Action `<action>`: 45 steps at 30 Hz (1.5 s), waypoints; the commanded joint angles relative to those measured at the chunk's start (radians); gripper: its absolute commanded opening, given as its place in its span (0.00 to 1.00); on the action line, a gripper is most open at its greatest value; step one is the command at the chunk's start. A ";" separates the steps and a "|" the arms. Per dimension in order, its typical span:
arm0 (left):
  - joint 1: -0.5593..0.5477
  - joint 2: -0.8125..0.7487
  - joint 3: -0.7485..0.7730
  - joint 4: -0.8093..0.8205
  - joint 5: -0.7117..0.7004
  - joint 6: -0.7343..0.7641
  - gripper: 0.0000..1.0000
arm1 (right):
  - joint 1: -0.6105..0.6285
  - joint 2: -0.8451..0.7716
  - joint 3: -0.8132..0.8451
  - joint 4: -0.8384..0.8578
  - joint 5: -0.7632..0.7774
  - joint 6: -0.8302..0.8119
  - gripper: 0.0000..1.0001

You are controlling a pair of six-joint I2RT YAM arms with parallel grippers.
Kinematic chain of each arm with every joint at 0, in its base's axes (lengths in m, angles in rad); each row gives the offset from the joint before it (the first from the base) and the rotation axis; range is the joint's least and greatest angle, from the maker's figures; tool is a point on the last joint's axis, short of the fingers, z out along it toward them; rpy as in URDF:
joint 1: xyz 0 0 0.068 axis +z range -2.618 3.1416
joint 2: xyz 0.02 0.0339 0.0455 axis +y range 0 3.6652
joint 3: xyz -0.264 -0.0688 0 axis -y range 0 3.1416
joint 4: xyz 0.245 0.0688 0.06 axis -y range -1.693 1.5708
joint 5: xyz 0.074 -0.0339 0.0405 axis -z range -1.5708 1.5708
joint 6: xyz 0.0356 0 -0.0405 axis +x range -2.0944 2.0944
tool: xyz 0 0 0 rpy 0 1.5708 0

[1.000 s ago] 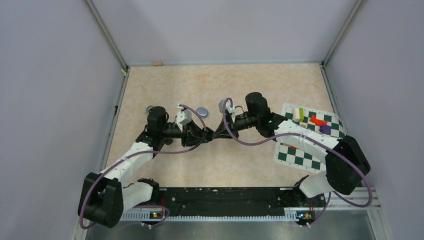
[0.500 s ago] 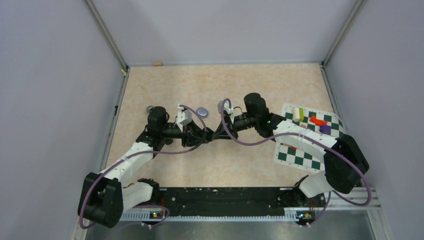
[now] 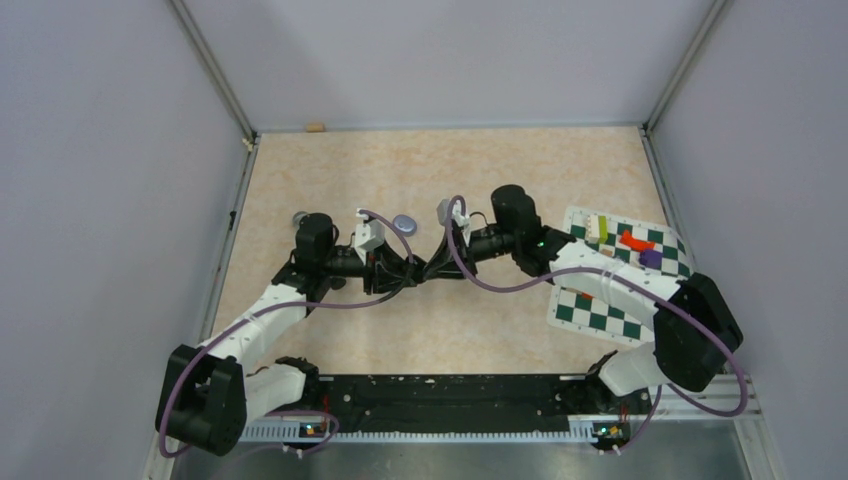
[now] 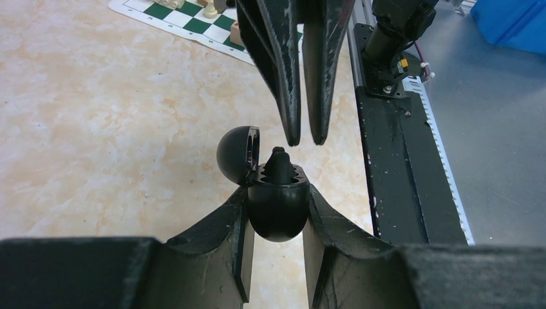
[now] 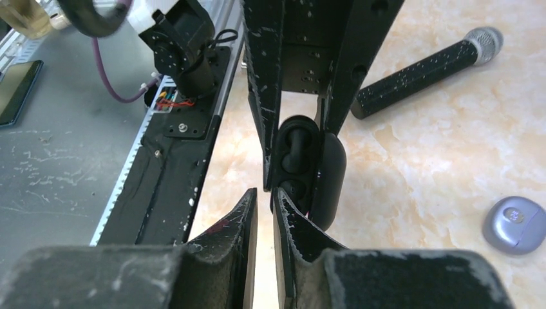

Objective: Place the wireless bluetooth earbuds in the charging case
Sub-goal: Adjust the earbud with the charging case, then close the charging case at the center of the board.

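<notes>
Overhead unclear; left wrist shows left pincer (image 4: 275,215) clamping charging case (image 4: 278,196), right pincer (image 4: 306,136) narrowly parted above earbud (image 4: 278,161).

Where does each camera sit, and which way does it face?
Top external: above and behind, looking down on the table; left arm and right arm meet mid-table.
Left wrist: on the left hand, facing the right hand; own fingers clamp the black charging case.
Right wrist: on the right hand, facing the left hand; own fingers below.
Both wrist views share the open case.
</notes>
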 commanded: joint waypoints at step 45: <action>-0.002 -0.029 0.016 0.006 0.011 0.027 0.00 | -0.030 0.034 0.040 0.069 0.167 0.053 0.57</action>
